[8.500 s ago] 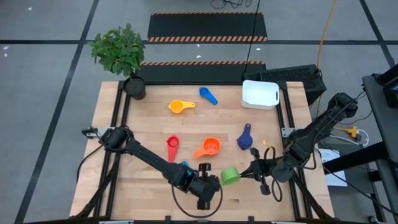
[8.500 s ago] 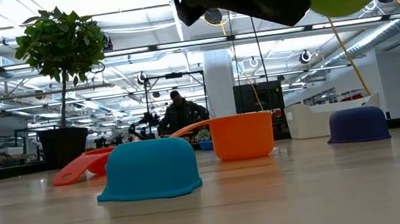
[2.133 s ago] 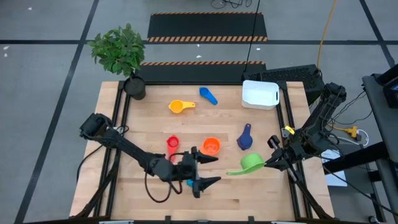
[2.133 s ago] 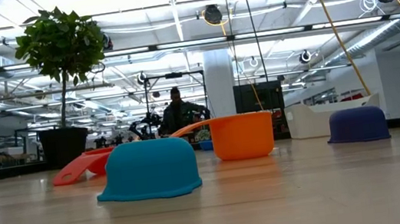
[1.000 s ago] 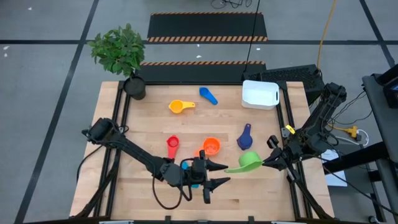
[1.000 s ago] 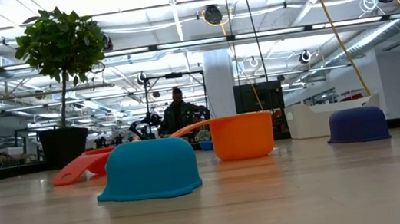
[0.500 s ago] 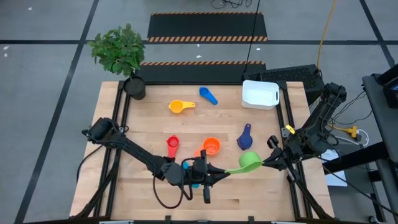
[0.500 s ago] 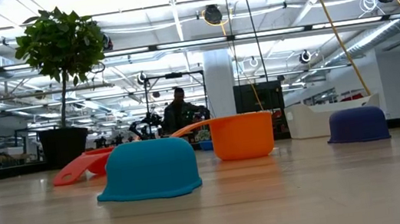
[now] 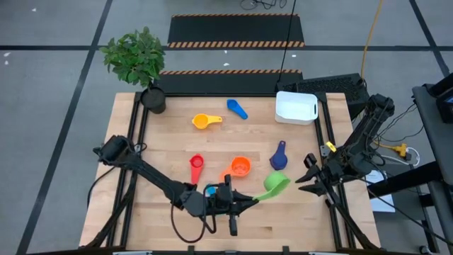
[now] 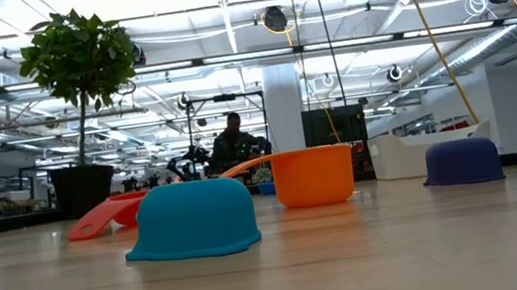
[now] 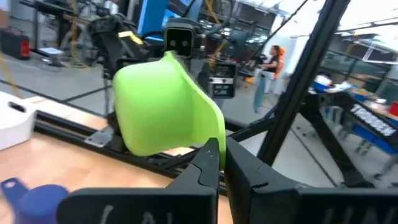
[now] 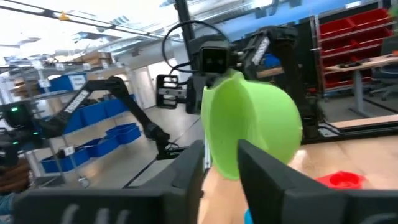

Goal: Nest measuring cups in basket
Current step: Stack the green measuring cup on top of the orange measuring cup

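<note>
step: handover of green cup point(image 9: 275, 184) | L gripper point(image 9: 249, 199) clenched on handle; R gripper point(image 9: 306, 178) prob. released, just beside cup | tip: back R off straight; keep cup level

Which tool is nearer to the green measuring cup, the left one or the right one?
Left. The left tool is shut on the handle of the green measuring cup. The right tool stands apart from it, its fingers spread, toward the table's right edge.
</note>
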`<move>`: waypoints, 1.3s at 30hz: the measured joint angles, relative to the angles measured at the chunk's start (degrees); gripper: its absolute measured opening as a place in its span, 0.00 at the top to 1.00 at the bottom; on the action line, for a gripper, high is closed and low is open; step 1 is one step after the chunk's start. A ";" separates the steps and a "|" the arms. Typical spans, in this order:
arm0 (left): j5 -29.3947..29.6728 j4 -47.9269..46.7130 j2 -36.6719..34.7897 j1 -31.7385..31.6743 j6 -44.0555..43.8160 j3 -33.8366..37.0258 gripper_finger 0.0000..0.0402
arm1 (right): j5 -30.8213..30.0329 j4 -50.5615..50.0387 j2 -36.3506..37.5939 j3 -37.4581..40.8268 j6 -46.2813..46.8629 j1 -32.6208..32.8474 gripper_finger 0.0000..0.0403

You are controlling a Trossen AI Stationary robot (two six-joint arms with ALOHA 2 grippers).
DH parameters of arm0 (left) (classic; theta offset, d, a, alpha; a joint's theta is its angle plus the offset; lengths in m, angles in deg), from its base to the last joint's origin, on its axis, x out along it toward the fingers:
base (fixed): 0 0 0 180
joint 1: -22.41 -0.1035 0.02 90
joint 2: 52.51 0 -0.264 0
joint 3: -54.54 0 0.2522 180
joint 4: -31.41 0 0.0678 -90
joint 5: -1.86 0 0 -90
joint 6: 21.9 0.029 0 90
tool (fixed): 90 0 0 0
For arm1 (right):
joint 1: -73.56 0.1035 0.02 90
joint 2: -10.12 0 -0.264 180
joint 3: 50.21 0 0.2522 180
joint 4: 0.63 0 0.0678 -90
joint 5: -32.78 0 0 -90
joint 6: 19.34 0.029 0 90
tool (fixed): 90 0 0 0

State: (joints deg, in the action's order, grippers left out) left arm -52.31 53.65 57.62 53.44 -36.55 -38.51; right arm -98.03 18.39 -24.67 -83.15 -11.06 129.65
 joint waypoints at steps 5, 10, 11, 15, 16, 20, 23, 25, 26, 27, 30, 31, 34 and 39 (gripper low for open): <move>4.71 0.03 0.00 3.02 0.85 0.02 0.98 | -2.89 -0.26 0.02 0.00 -1.32 0.00 0.60; 12.70 0.51 0.00 6.27 0.90 0.02 0.99 | -2.67 -1.85 0.02 0.00 -1.16 0.18 0.49; 14.46 0.71 0.00 6.92 0.90 0.02 0.99 | -2.67 -2.41 0.00 0.00 -0.97 0.31 0.47; 20.69 1.14 0.00 9.98 -0.96 0.02 0.98 | -2.67 -4.76 0.02 0.00 -1.32 0.44 0.42; 22.41 1.15 0.10 10.84 -1.62 0.02 0.98 | -2.67 -5.54 0.01 0.00 -1.36 0.44 0.41; 30.54 3.43 2.73 14.00 -4.64 0.02 0.99 | -2.98 -7.65 0.00 0.00 -1.46 0.44 0.38; 36.70 8.03 6.26 15.86 -7.25 0.02 0.98 | -2.97 -7.85 0.00 0.00 -1.48 0.44 0.38; 39.88 11.53 8.70 16.73 -9.09 0.02 0.98 | -2.96 -7.83 0.02 0.00 -1.80 0.44 0.38; 40.70 12.97 9.87 16.96 -10.42 0.02 0.98 | -2.96 -7.84 0.02 0.00 -2.05 0.44 0.38; 41.33 14.14 10.93 17.13 -11.78 0.00 0.98 | -2.94 -7.85 0.02 0.00 -2.45 0.44 0.38; 43.82 15.15 14.13 17.00 -14.90 -1.17 0.98 | -2.97 -8.01 0.02 0.00 -4.39 0.44 0.38; 44.83 15.11 14.90 16.80 -15.48 -1.77 0.98 | -3.07 -8.26 0.02 0.00 -4.93 0.44 0.38; 46.53 15.16 16.44 15.61 -16.40 -3.31 0.98 | -4.93 -8.12 0.36 0.00 -8.28 0.44 0.38; 46.81 14.17 16.74 13.78 -17.59 -3.67 0.98 | -11.54 -7.76 1.56 0.00 -14.86 0.44 0.38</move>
State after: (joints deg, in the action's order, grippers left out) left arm -5.51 67.82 74.36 67.22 -54.14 -42.18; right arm -109.57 10.63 -23.11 -83.15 -25.93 130.09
